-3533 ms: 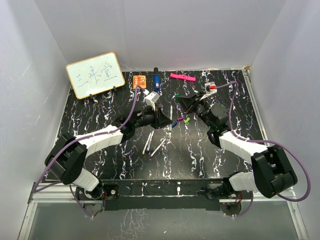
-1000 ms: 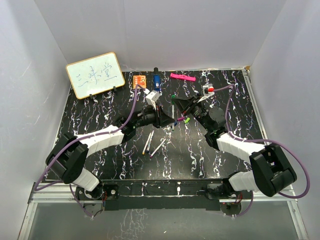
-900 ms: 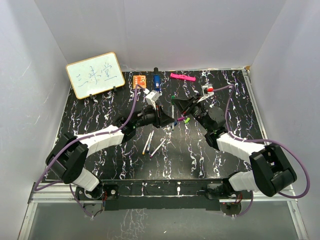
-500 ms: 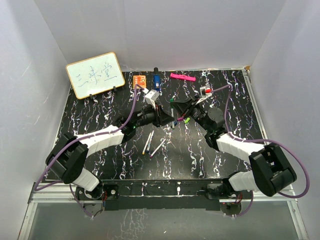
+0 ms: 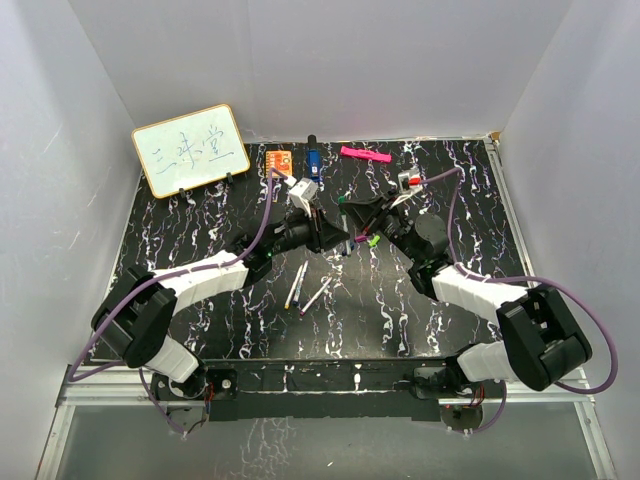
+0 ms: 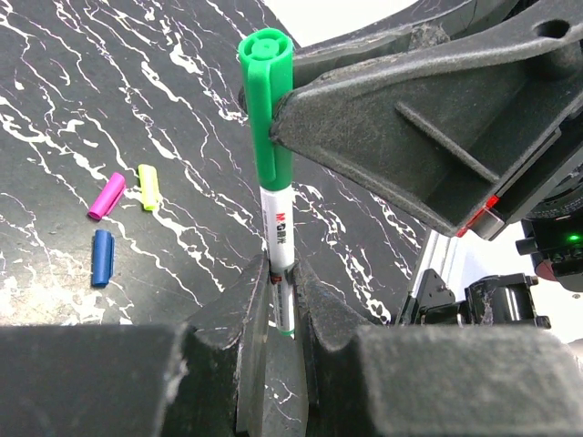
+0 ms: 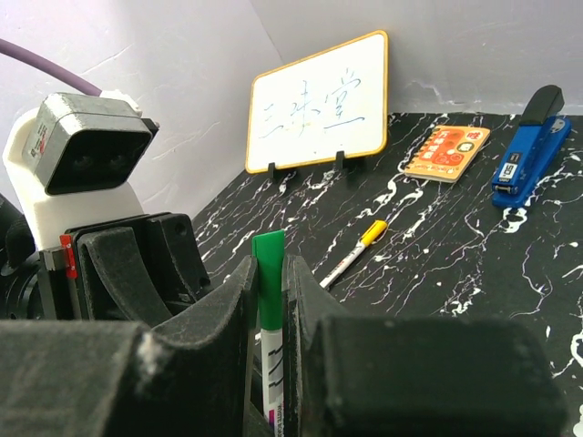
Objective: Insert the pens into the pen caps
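Black, white-veined worktop boxed in by plain white walls; at its middle, left pincer clamped on the lower white barrel of an upright pen, jaws almost together with only the barrel between; right pincer likewise closed, pinching the green cap set over the pen's upper end, the whole thing held up off the worktop between the two arms. Cannot tell whether pushed fully home. Judged light, thin and stiff, of smooth plastic likely to slip or pivot between hard pads; best held much as now, low on the barrel and squarely across the cap's sides, pressing straight along the axis to avoid cocking the cap or bending the barrel. Probably little force needed, just enough for a click. Farther out, lying flat on the worktop: purple cap and yellow cap just beside each other, blue cap near them; tiny, prone to roll or skitter, better pinched across the round body than at the ends. Nearer the arm bases, remaining pens lying loose and close together, best lifted mid-barrel for balance
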Robot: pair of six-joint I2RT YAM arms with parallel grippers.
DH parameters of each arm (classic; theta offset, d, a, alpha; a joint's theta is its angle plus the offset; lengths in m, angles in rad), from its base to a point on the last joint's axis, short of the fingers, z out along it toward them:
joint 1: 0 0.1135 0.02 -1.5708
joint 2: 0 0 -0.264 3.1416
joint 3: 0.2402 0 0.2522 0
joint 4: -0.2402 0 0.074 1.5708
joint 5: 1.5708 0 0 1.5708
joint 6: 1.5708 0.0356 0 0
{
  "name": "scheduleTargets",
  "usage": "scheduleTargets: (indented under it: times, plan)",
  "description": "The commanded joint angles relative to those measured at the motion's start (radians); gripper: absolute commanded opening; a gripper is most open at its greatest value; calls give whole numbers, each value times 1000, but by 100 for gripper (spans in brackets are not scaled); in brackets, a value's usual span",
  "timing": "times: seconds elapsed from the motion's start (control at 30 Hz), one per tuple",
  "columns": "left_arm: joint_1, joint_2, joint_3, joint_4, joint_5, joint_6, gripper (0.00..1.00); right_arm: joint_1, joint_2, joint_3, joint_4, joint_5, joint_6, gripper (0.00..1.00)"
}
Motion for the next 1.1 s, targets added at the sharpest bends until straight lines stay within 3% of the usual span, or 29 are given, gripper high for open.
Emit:
scheduleTargets:
  times: [0.0, 0.33, 0.7, 1.07]
  plan:
    - [29, -111, 53, 247, -81, 6, 0, 29, -4, -8, -141, -42, -46, 0]
    - [62, -132, 58, 280, -130, 19, 0, 115, 28, 38, -271, 15, -131, 0]
    - [103, -197, 20, 311, -155, 21, 0, 138, 53, 32, -279, 70, -131, 0]
    - [123, -201, 34, 203, -148, 18, 0, 138, 75, 82, -280, 82, -119, 0]
